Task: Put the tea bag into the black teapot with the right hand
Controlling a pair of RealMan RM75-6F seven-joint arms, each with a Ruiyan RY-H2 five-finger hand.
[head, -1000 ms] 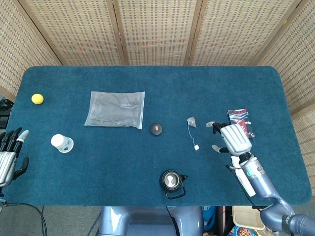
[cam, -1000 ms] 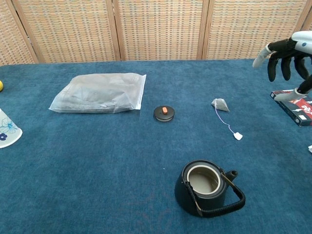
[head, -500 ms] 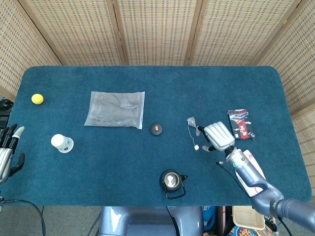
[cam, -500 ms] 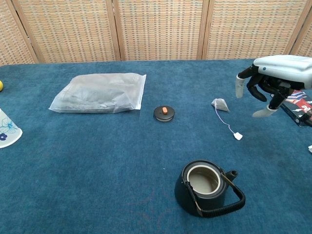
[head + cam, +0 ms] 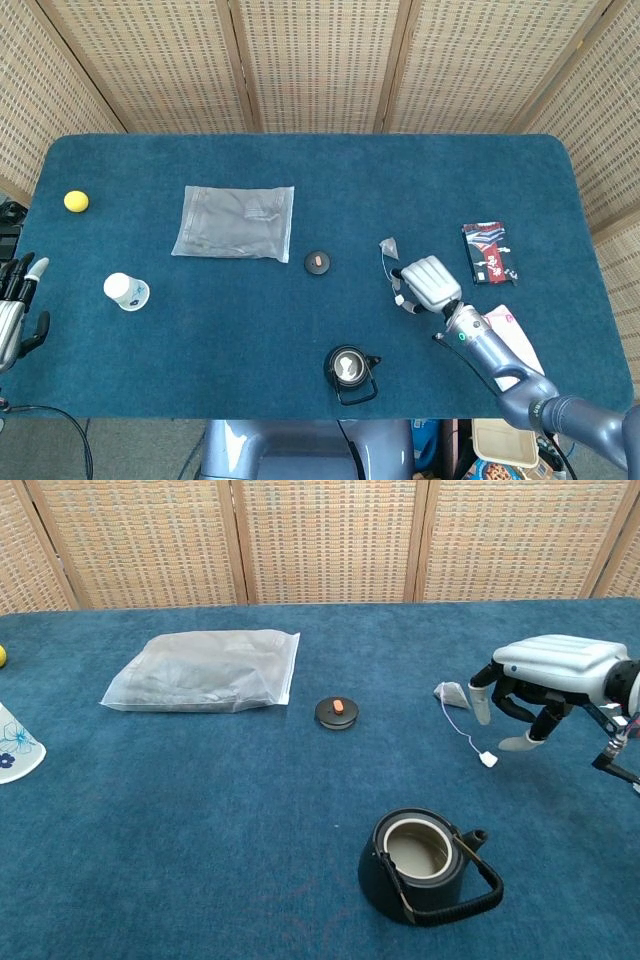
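1 tea bag (image 5: pixel 452 693), right of the table's (image 5: pixel 420 180) centre, string and tag (image 5: pixel 488 760) trailing toward the front edge. 1 black teapot (image 5: pixel 422 864), lidless, near the front edge. 1 lid (image 5: pixel 337 712), 1 plastic pouch (image 5: pixel 235 222), 1 yellow ball (image 5: pixel 76 201), 1 cup (image 5: pixel 124 291), 1 red packet (image 5: pixel 489 252), print unreadable. Your right hand (image 5: pixel 540 684) hovers just beside the bag, fingers parted, grasping nothing. Your left hand (image 5: pixel 15 314) hangs released off the left edge.

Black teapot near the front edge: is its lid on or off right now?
Off. The black teapot stands upright with its mouth open and pale inside showing; a small round black lid with an orange knob lies apart on the blue cloth.
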